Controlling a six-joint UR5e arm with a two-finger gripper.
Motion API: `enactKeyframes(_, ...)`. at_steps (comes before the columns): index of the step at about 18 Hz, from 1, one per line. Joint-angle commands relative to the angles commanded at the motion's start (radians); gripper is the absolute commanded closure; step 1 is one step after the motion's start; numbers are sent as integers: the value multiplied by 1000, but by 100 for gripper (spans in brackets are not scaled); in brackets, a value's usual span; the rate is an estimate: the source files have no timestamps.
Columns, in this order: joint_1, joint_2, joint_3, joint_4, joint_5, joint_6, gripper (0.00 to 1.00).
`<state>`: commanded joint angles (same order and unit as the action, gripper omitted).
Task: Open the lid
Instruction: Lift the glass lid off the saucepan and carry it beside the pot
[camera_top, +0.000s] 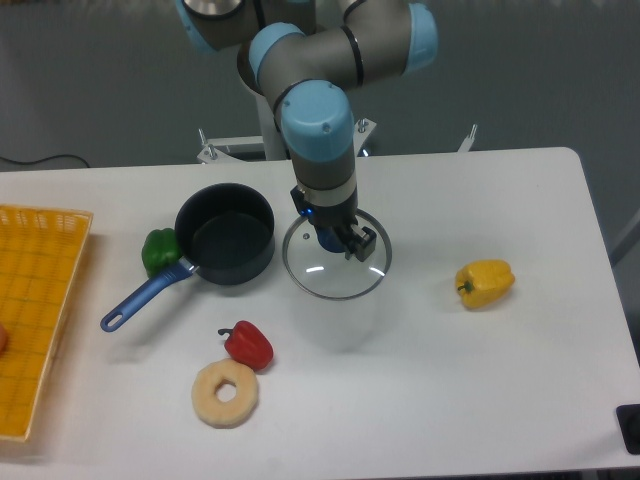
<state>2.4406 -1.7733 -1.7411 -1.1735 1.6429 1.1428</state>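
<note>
The claw (334, 238) grips the blue knob of the lid (337, 258), which sits at the saucepan's (225, 234) three o'clock.

no readable text, no labels, no brands, no numbers, no signs anywhere

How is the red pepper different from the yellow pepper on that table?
The red pepper is smaller and darker, while the yellow pepper looks bigger and blockier. The red pepper lies at the front left, touching a pale ring-shaped doughnut; the yellow pepper lies alone on the right side of the table, with nothing touching it. The red pepper's stem points left and slightly up; the yellow pepper's stem end faces left. Both rest on the white table, away from the gripper.
</note>
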Motion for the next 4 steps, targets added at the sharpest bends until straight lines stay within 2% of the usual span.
enactKeyframes(4,5,0,-8,-2,0,0,50)
